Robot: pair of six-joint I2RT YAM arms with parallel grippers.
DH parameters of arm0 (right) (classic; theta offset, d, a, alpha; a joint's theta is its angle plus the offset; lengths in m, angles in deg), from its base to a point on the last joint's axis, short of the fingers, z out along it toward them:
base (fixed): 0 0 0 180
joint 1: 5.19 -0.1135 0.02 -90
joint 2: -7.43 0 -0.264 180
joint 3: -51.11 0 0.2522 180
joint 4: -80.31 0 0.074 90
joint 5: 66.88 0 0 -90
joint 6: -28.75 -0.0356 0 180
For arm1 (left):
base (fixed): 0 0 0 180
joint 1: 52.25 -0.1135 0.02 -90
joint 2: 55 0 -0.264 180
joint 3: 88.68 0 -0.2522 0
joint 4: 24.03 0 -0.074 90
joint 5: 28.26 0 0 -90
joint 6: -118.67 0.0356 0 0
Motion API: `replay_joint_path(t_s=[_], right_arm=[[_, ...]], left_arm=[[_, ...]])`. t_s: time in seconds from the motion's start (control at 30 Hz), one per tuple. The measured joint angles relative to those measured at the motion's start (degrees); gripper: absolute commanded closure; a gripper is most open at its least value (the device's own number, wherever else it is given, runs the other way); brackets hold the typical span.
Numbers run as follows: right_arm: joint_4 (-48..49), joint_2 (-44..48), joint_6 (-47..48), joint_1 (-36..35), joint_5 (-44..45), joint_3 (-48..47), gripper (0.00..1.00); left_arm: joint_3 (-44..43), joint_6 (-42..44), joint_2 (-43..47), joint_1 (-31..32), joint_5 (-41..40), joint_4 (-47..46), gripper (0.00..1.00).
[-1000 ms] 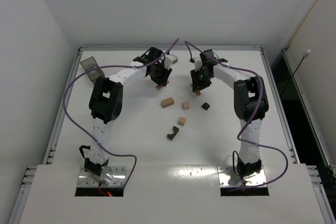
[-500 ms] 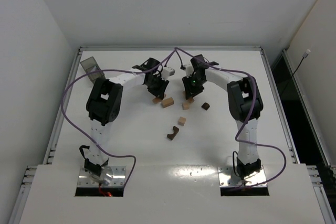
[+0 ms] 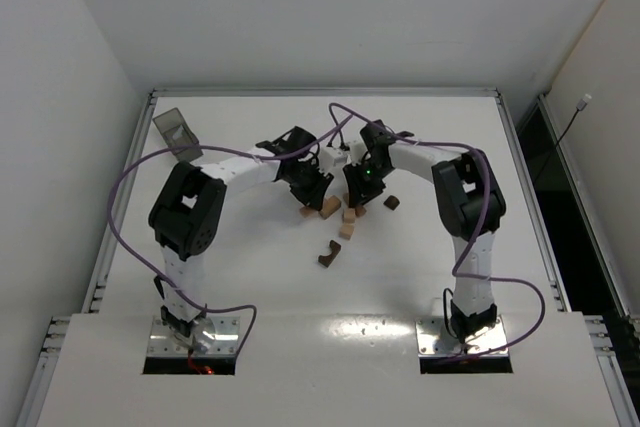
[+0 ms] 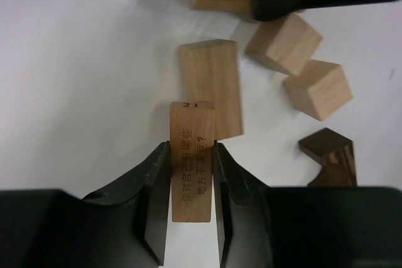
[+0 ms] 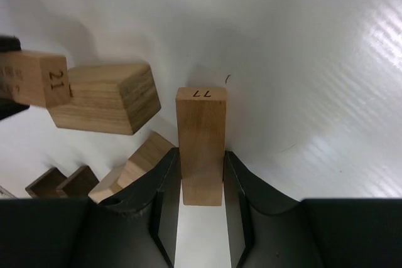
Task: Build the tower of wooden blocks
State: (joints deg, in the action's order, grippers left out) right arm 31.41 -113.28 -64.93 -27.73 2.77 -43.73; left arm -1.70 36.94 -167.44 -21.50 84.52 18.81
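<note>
My left gripper (image 4: 191,150) is shut on a light tan brick (image 4: 191,174) engraved with characters and the number 21. My right gripper (image 5: 201,158) is shut on a plain tan brick (image 5: 201,136) marked 77. In the top view both grippers, left (image 3: 310,205) and right (image 3: 358,205), hang close together over the loose wood blocks at mid-table. Just beyond the left gripper's brick lies a tan brick (image 4: 210,86), with two tan cubes (image 4: 284,42) (image 4: 317,89) and a dark arch (image 4: 330,155) to its right. No tower is in view; the loose blocks lie singly.
A small dark translucent tray (image 3: 175,129) stands at the far left of the table (image 3: 250,277). A dark brown block (image 3: 392,202) lies right of the right gripper. The dark arch (image 3: 329,253) lies nearest the bases. Purple cables loop over both arms.
Both arms have swung from the far side toward the near middle, carrying their bricks down to the cluster of loose blocks and closer to each other. The loose tan brick and one tan cube have shifted slightly toward the bases.
</note>
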Motion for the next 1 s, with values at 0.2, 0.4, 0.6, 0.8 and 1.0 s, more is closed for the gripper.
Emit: replay_joint_path(t_s=[0.2,0.4,0.6,0.8,1.0], right_arm=[[1.7,3.7,0.3,-0.3,-0.9,5.8,1.00],[1.9,6.0,0.4,-0.9,-1.2,9.4,1.00],[2.4,6.4,-0.7,-0.9,-0.7,9.9,1.00],[2.4,6.5,-2.9,-0.9,0.9,9.9,1.00],[2.6,6.8,-6.9,-0.2,3.3,10.1,1.00]], left_arm=[[2.8,0.3,2.8,2.3,1.0,-0.3,1.00],[5.2,-0.7,4.0,3.1,0.9,-2.8,1.00],[9.7,-3.5,10.6,3.1,-6.1,-8.5,1.00],[9.3,-4.2,12.6,3.0,-16.3,-15.3,1.00],[7.7,-2.8,6.4,3.0,-19.6,-16.4,1.00]])
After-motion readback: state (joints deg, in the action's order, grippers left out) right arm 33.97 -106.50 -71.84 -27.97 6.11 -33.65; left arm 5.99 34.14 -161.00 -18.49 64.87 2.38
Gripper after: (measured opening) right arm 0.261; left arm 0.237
